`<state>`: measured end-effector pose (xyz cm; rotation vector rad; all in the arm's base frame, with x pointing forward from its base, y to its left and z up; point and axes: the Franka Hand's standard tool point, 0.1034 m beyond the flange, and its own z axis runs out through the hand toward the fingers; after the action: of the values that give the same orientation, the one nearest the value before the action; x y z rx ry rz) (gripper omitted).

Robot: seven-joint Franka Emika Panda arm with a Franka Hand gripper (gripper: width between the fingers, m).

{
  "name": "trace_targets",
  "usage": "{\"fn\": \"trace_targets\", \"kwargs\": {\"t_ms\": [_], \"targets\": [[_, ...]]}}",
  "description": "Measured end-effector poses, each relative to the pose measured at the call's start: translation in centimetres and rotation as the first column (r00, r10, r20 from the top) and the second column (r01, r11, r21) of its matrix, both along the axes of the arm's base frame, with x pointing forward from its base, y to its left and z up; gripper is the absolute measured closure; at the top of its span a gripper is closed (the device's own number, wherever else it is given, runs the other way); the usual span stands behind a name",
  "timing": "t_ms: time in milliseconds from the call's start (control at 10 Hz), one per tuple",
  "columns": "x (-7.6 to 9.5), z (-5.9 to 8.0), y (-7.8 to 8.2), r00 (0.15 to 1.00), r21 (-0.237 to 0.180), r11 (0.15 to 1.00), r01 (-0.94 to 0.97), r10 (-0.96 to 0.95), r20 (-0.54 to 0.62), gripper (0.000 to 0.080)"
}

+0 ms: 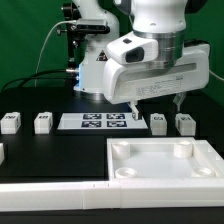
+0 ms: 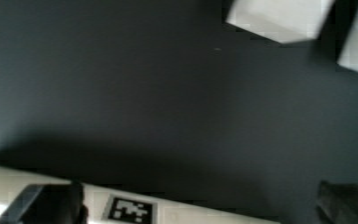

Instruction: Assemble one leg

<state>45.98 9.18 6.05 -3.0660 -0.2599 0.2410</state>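
a row runs side to side across the middle of the desk. from the exterior view's left: leg one, leg two, the marker board, leg three, leg four, each apart from its neighbour. the tray lies before the row, at the desk's near corner on the exterior view's right.

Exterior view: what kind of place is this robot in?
Probably a robotics lab or test bench: a white robot arm stands over a black table, a marker board with tags lies on it, and small tagged legs sit in a row.
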Motion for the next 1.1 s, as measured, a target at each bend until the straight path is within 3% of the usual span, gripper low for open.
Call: {"fn": "trace_targets", "kwargs": {"t_ms": [200,800,1100], "targets": [[-0.4,-0.2,1.6,0.993,-0.017,0.993,0.119,-0.120,-0.008,0.0151],[-1.6,-0.8,7.3,0.998,0.007,0.998,0.055,-0.055,0.002,0.0151],[-1.8,-0.8,7.1,0.998,-0.003,0.999,0.048,-0.048,-0.033,0.0151]]}}
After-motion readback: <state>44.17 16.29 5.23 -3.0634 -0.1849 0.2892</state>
